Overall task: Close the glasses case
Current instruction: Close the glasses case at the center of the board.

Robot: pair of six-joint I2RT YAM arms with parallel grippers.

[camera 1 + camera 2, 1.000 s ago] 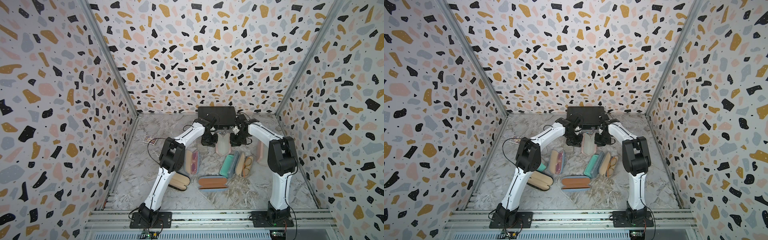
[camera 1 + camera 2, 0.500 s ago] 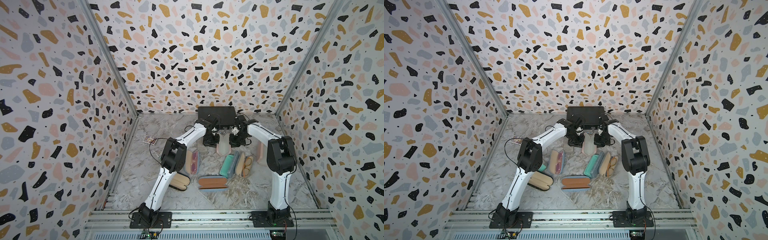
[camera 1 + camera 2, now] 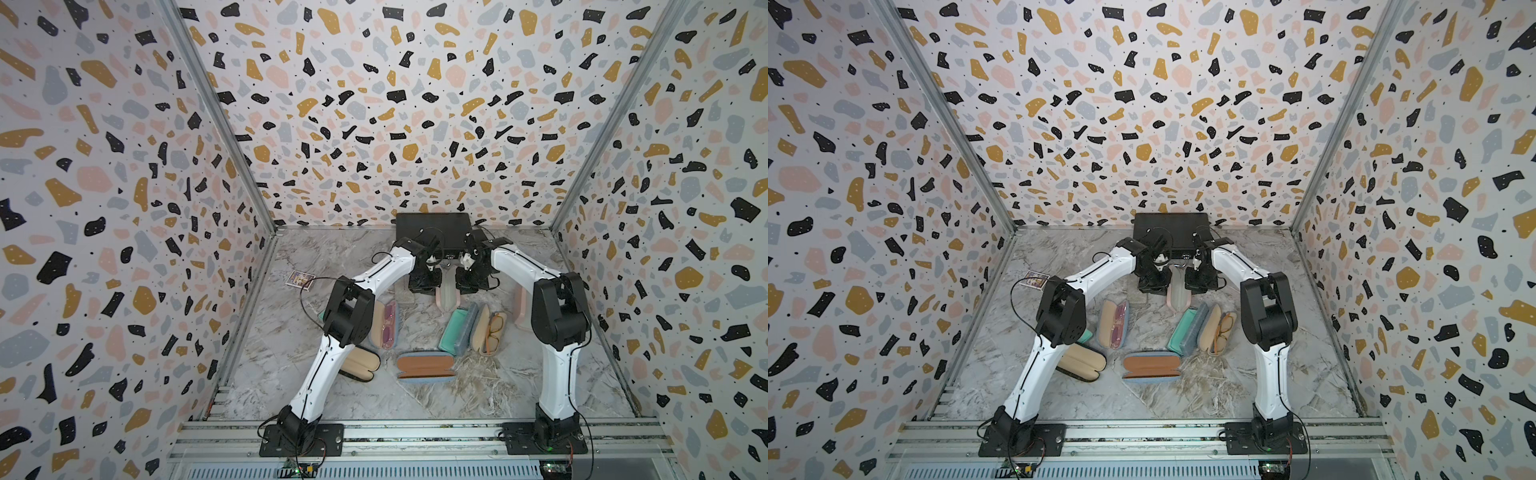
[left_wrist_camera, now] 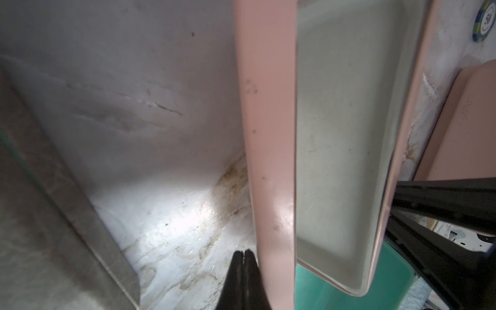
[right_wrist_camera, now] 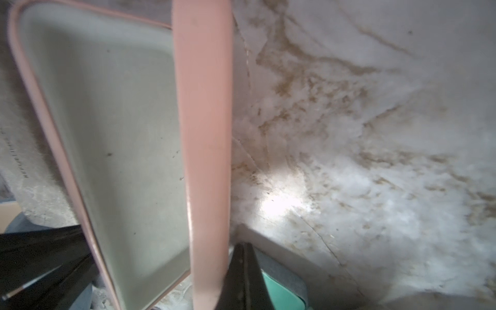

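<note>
left end effector [image 4: 243,255] pinched closed, empty, tips just beside one outer shell of the pink glasses case [image 4: 268,134]; right end effector [image 5: 243,248] closed too, beside the opposite shell. case sits half-open between them, far back on the surface [image 3: 332,257].

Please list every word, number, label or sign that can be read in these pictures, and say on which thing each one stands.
"50": on the chip, in the left wrist view.
Grey pad: one line of small printed letters, too blurred to read.
Card on the table, in both top views: printed face, too small to read.
No other text shows.
</note>
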